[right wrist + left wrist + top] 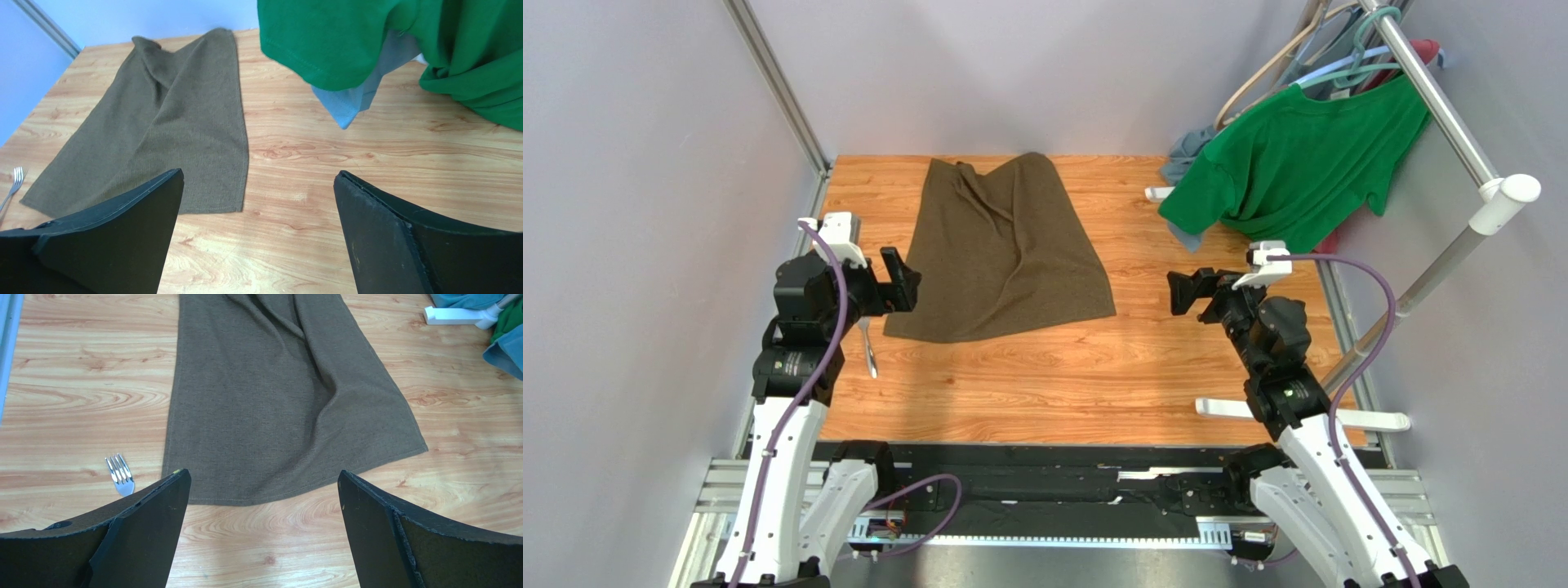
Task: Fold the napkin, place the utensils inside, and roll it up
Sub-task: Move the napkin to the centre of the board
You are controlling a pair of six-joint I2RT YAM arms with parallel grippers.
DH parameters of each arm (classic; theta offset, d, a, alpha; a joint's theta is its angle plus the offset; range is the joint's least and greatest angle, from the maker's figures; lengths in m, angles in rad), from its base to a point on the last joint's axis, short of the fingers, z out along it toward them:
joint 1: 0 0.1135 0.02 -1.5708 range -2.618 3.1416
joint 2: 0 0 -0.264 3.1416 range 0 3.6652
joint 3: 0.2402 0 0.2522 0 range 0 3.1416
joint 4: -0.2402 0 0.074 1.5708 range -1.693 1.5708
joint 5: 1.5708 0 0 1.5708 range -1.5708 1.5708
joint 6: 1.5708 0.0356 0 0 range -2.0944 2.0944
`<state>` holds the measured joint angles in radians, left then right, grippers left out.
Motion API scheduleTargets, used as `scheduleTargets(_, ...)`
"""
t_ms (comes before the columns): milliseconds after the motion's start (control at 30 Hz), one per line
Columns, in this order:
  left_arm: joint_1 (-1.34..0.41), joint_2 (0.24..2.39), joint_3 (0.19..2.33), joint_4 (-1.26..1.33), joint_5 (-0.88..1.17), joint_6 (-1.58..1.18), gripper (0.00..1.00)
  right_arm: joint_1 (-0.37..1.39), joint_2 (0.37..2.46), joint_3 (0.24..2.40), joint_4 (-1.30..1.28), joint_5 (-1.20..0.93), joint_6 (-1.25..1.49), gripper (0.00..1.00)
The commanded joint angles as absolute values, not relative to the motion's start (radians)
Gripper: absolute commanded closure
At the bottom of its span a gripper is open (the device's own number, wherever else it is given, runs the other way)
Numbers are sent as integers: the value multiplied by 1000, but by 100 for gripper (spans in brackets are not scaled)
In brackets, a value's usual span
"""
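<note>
- Dark olive-brown fabric napkin is lying on the wooden desk, long axis running near-to-far.
- Slim silvery metal fork is lying beside its near-left corner, tines pointing far.
- Left gripper and right gripper jaws are standing apart.

a: what is everything resting on?
b: a wooden table, light orange grain running left to right.
a: and on it?
b: a dark olive-brown napkin on the far left half. it's spread out but not flat: creases run down its middle, and the far end is narrower than the near edge.
a: anything beside it?
b: a silvery fork just off its near left corner, not touching the cloth.
a: the right side?
b: a near white bar by the right edge, and a far white bar toward the back.
</note>
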<state>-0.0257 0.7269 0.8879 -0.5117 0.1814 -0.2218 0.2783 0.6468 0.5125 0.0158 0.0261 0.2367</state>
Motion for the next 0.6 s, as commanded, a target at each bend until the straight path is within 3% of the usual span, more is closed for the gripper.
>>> scheduleTargets(0, -28, 718, 922, -488, 155, -236, 1, 285, 704, 561, 40, -44, 218, 5)
scheduleTargets(333, -28, 756, 919, -552, 150, -189, 1, 504, 886, 673, -44, 70, 274, 13)
scheduleTargets(567, -28, 753, 913, -561, 155, -164, 1, 548, 1184, 718, -8, 97, 442, 28)
